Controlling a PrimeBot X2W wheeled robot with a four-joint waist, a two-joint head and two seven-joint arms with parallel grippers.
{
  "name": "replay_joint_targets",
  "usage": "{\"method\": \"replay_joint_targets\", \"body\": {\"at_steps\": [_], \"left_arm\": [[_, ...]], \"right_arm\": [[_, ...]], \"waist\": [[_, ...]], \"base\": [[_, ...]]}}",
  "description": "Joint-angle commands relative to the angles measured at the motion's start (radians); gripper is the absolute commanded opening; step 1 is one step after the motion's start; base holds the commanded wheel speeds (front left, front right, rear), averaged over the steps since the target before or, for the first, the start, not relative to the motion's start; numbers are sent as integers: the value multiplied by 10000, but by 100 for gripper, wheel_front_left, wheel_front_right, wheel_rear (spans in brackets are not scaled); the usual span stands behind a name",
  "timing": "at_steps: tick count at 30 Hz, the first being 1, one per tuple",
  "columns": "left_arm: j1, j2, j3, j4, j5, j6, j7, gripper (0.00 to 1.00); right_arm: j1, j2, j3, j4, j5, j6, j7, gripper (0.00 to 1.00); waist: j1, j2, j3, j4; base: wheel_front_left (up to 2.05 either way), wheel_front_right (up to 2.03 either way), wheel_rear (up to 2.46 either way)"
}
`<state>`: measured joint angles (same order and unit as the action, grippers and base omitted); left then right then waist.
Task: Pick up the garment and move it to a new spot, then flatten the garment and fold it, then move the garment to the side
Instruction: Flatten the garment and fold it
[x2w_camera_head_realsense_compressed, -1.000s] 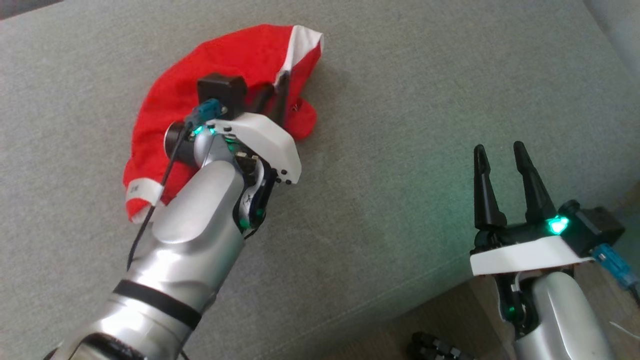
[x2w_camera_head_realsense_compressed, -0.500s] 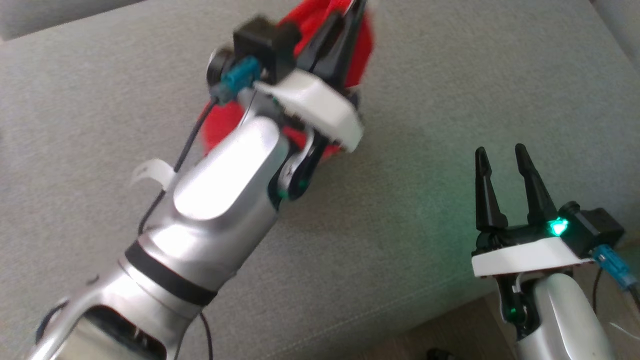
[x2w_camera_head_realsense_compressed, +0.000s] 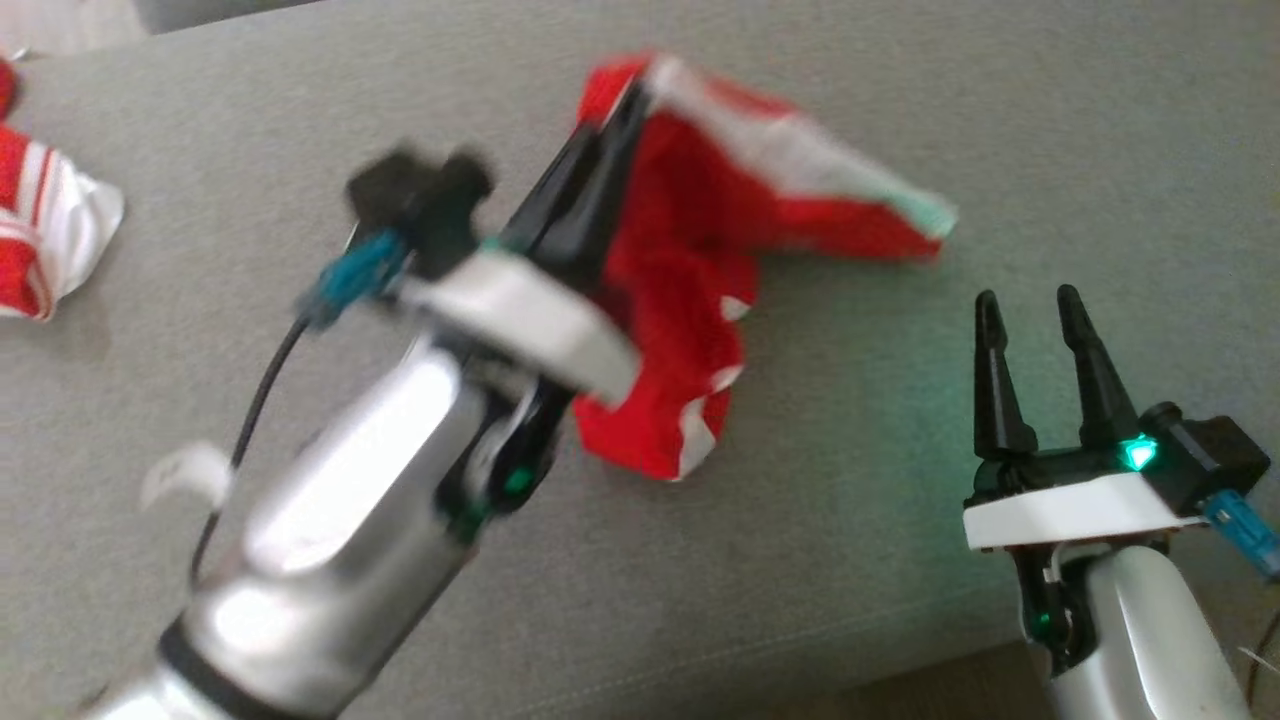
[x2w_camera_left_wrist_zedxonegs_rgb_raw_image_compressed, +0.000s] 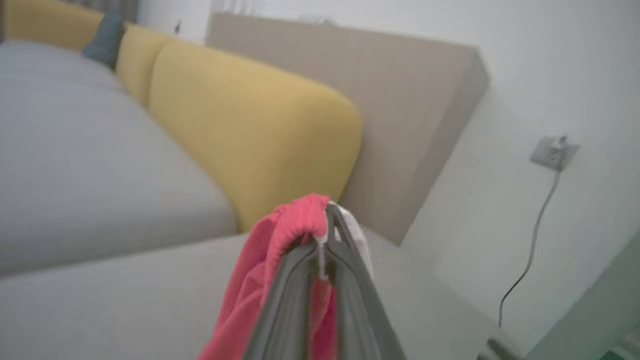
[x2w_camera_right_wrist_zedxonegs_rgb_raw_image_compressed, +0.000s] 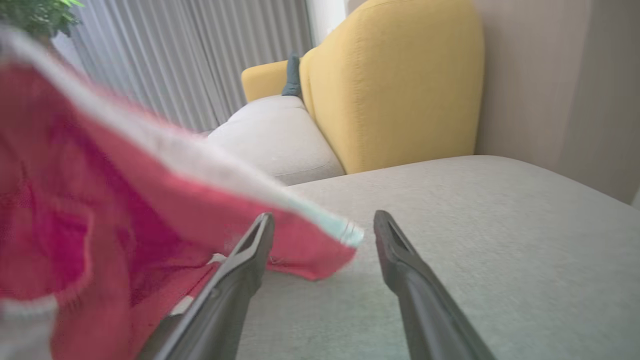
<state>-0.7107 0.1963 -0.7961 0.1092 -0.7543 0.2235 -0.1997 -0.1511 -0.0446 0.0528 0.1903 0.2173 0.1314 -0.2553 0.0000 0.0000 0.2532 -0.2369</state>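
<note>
We are clamping our left jaws on the red garment (x2w_camera_head_realsense_compressed: 690, 270), which is draping down from their tips. Our right jaws are standing apart, empty, the garment to their left.

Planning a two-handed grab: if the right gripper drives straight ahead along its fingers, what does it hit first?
Likely the garment, whose white-trimmed corner dangles just ahead of the open right gripper, though depth is unclear. Past it, the grey cushion, then the yellow backrest.
</note>
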Motion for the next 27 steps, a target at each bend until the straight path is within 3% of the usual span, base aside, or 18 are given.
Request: {"method": "replay_joint_targets", "body": {"at_steps": [1,5,11,18,24,26,27], "left_arm": [[260,512,471,-501,-165,140,13,0],[1736,1365,826,-639,-736,318,20,0],[3244,2155,1204,-142,-1314,137,-191,0],[3833,2221,1312,851,-1624,-254,-347,0],[3965,1752,1387,1660,-1506,-605,-539,1],[4020,1559,1499,1926,-1377,-719,-583,25],[4044,1479,1538,2049,-1245,-764,-597,43]], "right_arm": [[-33,-56,132,-347,-98,-7,-65,100],[56,-56,76,-301,-253,-7,-65,100],[148,-56,67,-205,-450,-7,-65,100],[232,-56,237,-119,-500,-7,-65,100],[250,-56,271,-74,-487,-7,-65,100],[262,-56,261,-41,-496,-7,-65,100],[272,-56,257,-23,-501,-7,-65,100]], "waist": [[0,0,32,312],[0,0,-68,717],[0,0,-344,1112],[0,0,-514,1348],[0,0,-572,1397],[0,0,-621,1399],[0,0,-650,1401]], "base": [[0,0,0],[0,0,0],[0,0,0],[0,0,0],[0,0,0],[0,0,0],[0,0,0]]}}
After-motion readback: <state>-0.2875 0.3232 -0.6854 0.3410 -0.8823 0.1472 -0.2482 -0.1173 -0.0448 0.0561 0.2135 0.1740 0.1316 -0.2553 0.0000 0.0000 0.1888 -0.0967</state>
